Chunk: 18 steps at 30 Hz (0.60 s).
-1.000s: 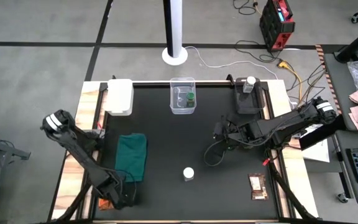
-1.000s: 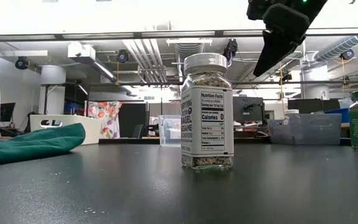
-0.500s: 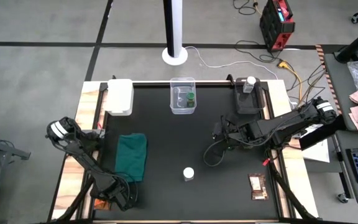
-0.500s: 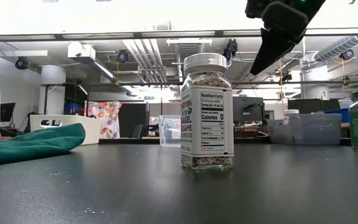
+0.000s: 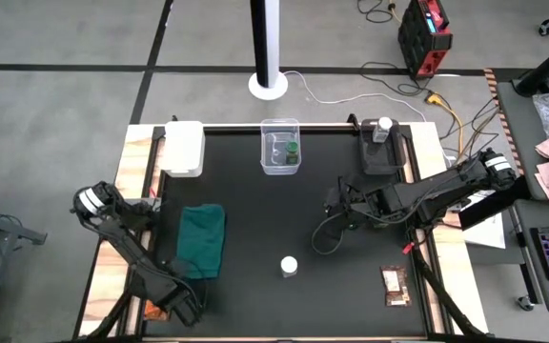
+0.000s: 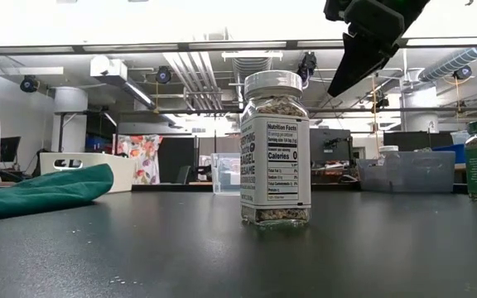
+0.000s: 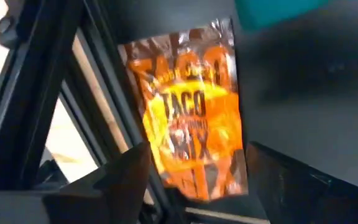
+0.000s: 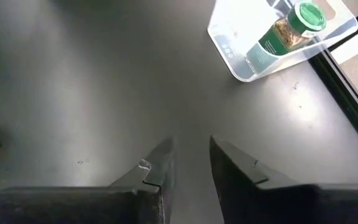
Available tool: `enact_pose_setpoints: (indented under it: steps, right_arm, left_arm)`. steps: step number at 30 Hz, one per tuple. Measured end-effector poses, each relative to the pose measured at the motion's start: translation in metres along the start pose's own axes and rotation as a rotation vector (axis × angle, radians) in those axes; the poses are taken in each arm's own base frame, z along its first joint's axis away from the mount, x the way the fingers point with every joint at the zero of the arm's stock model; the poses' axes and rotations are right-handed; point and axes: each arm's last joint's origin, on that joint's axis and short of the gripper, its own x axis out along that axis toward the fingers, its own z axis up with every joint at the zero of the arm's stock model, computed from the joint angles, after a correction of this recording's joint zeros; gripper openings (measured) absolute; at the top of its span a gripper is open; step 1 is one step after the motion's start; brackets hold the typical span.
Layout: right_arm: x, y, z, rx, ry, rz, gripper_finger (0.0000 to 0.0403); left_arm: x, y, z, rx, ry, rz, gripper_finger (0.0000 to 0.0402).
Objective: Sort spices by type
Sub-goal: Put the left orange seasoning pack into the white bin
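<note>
Judging the packet (image 7: 190,112) light, floppy, slick: our left pincer (image 7: 191,177), fingers apart, should nip its near edge.

Your left gripper (image 7: 185,180) sits over the table's near left corner, with a flat packet (image 7: 188,121) lying between its fingers and the cloth (image 5: 201,240) just beyond. Your right gripper (image 8: 188,165) hangs above bare table (image 5: 246,210); ahead of its fingertips a lidded jar (image 8: 284,34) lies in the plastic box (image 8: 241,59).
</note>
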Motion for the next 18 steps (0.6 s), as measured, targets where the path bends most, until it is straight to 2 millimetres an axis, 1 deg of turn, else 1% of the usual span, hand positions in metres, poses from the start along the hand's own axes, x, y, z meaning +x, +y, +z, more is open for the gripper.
enact_pose_setpoints:
  steps: [2,6,11,18]
  right_arm:
    - [0.0,0.0,0.0,-0.002,0.002,0.0,0.0085]
    - [0.0,0.0,0.0,-0.001,0.001,0.0,0.0079]
    - [0.0,0.0,-0.001,-0.002,0.003,-0.001,0.0078]
    - [0.001,0.0,-0.002,-0.001,0.006,-0.002,0.0093]
  left_arm:
    - [-0.002,-0.001,-0.002,0.027,0.011,-0.014,0.0249]
    - [0.001,-0.006,-0.003,0.059,0.029,-0.073,0.0249]
    - [0.012,-0.007,0.002,0.058,0.032,-0.076,0.0249]
    - [0.028,-0.006,0.01,0.06,0.04,-0.082,0.0247]
